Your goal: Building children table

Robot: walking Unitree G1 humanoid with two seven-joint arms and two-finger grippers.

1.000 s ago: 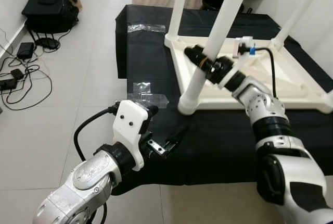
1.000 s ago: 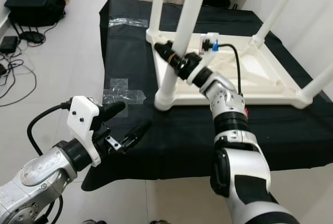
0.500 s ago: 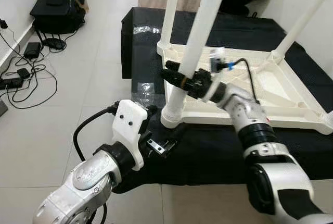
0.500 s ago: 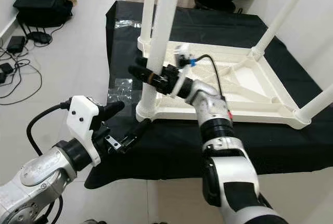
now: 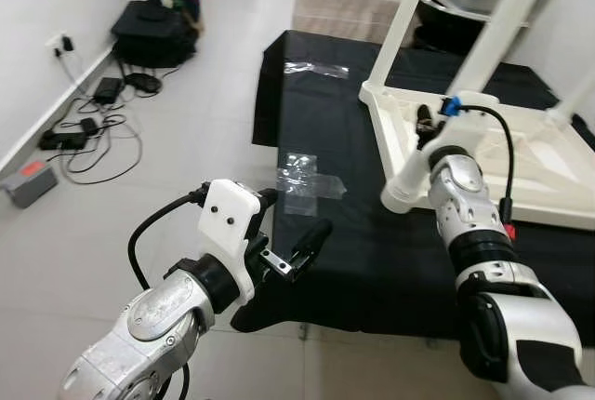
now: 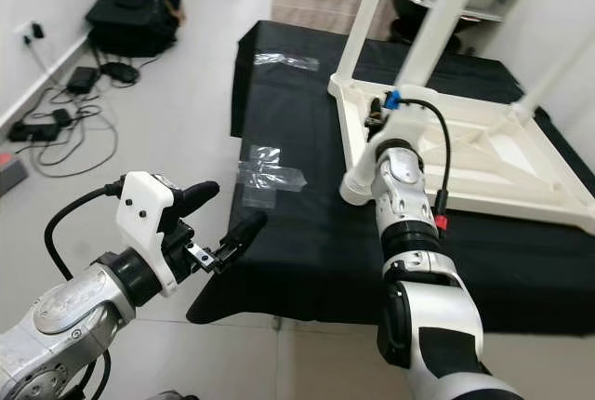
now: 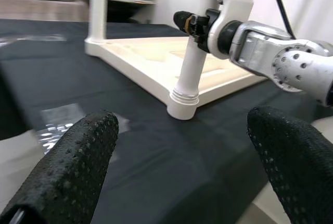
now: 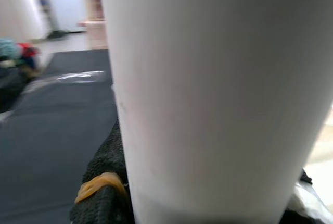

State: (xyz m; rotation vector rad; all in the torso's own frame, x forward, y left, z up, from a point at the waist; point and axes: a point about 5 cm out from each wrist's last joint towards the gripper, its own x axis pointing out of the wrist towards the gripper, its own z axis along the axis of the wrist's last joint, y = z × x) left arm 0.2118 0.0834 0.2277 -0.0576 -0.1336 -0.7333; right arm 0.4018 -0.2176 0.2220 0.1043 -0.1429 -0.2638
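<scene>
Children's table [image 5: 521, 153], white plastic, lies upside down on the black cloth [image 5: 372, 223] at the right of the frame in my head views, its legs pointing up and out past the top edge. I see the near corner leg [image 5: 437, 130] rising from a ribbed socket at the frame's corner. My right gripper [image 7: 190, 22] sits at that leg, upper right of centre; in the left wrist view its black fingers reach round the white tube above the socket. In the right wrist view the leg is pressed right against the camera, with one dark finger [image 8: 106, 182] lying along its side, so I read the fingers as clamped on the leg.

My left gripper [image 6: 216, 216] hangs in the lower left of the head views, just off the cloth's near left edge, holding nothing. Its two padded fingers stand wide apart.

Two patches of clear tape lie flat on the cloth: one [image 5: 307, 177] near the middle of the frame, another [image 5: 316, 69] toward the far edge. At upper left, a black bag [image 5: 153, 23] with clothes on top stands on the tiled floor [image 5: 139, 177], with cables [image 5: 88, 135] trailing along the wall.
</scene>
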